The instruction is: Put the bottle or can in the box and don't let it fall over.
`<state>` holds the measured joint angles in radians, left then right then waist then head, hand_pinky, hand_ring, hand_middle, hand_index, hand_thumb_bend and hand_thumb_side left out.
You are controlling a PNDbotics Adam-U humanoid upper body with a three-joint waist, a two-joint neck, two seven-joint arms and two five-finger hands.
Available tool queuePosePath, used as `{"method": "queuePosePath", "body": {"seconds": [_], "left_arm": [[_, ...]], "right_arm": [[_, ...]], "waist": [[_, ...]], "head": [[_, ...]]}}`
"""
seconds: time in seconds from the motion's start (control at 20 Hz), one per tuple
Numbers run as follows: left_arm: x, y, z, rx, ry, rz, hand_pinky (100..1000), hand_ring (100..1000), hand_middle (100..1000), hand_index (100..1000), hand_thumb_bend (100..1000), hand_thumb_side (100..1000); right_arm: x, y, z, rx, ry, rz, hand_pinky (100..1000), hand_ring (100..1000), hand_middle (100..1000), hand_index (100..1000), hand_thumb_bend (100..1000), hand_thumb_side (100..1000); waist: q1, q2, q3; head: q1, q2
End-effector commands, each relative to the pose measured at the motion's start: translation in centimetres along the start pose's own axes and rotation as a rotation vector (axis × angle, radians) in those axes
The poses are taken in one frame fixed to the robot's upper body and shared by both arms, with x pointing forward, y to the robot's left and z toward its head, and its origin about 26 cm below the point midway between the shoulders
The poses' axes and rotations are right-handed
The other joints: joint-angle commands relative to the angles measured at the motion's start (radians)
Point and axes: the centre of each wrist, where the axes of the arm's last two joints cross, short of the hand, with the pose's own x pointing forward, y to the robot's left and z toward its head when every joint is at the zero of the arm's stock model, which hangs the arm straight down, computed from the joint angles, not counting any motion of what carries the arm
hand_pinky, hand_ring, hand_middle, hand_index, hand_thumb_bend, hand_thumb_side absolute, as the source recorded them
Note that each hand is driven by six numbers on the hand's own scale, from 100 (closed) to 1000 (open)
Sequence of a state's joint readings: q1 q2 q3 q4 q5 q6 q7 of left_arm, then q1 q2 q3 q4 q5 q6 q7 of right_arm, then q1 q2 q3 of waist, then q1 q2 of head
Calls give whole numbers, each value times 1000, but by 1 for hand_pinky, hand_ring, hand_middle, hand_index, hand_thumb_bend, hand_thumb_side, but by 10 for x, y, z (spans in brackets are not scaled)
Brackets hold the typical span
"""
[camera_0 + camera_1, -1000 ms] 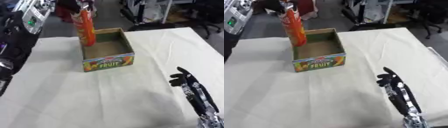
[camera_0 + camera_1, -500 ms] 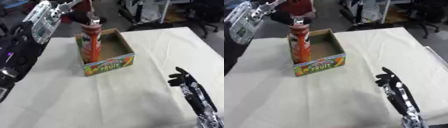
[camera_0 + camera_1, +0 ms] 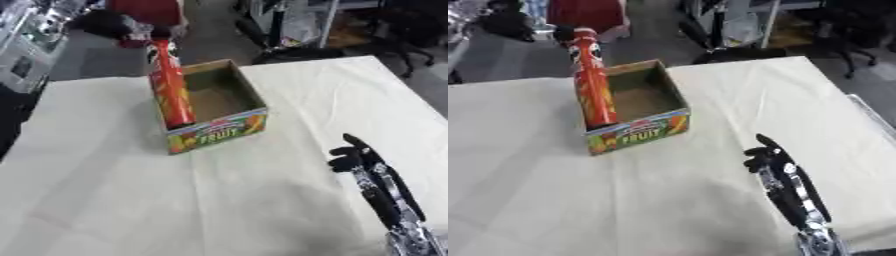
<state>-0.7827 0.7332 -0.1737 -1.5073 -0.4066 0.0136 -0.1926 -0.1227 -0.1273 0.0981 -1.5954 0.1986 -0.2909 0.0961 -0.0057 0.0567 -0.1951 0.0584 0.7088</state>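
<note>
A tall orange-red bottle [image 3: 171, 85] stands inside the cardboard box [image 3: 214, 132] printed FRUIT, against the box's left wall and leaning slightly. The box sits at the middle back of the table. My left hand [image 3: 118, 27] is a dark shape at the upper left, right beside the bottle's top; it has opened and let go of the bottle. My right hand [image 3: 359, 155] is held open in the air at the lower right, fingers pointing up, far from the box.
A cream cloth [image 3: 105, 190] covers the table, whose far edge runs just behind the box. Beyond it are a red object [image 3: 144, 10] and an office chair [image 3: 411, 20]. My left arm's grey housing [image 3: 26, 47] shows at the left edge.
The bottle has come down from above the box's back left corner into the box. My left hand has drawn toward the upper left. The right hand has stayed put.
</note>
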Motion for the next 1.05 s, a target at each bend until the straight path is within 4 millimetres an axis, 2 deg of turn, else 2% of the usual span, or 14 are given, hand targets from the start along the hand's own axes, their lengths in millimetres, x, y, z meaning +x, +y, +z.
{"method": "queuePosePath", "body": {"seconds": [0.05,0.15,0.25,0.45,0.6,0.8,1.05], "left_arm": [[12,36,32,127,-42,31,672,783,743,894,794,759],[14,29,55,157,-36,81,652,775,730,884,787,756],[13,13,78,195,-4,154,630,766,716,874,775,754],[7,-34,119,266,133,331,587,749,685,850,740,765],[3,-76,142,267,264,458,571,739,673,844,724,779],[3,-124,152,289,403,631,553,720,651,831,705,783],[7,-164,151,252,492,751,539,696,626,822,665,798]], "right_arm": [[4,-8,-3,-12,-18,25,669,681,697,943,100,849],[4,-9,-3,-18,-19,27,669,681,697,943,100,850],[4,-10,-3,-26,-17,28,670,681,697,943,100,850],[4,-11,-3,-34,-18,32,670,682,697,943,100,850],[4,-12,-2,-39,-17,32,670,682,697,943,100,848],[3,-11,-1,-43,-11,28,670,682,698,943,100,848],[4,-8,-1,-37,-16,19,671,683,698,943,100,844]], "waist": [[0,-12,6],[-1,-10,15],[-3,-7,28],[-6,-3,44],[-6,-5,55],[-12,-11,70],[-16,-16,71]], "head": [[-6,-10],[-9,-11],[-12,-11],[-11,-5],[-5,3],[-3,19],[-9,22]]}}
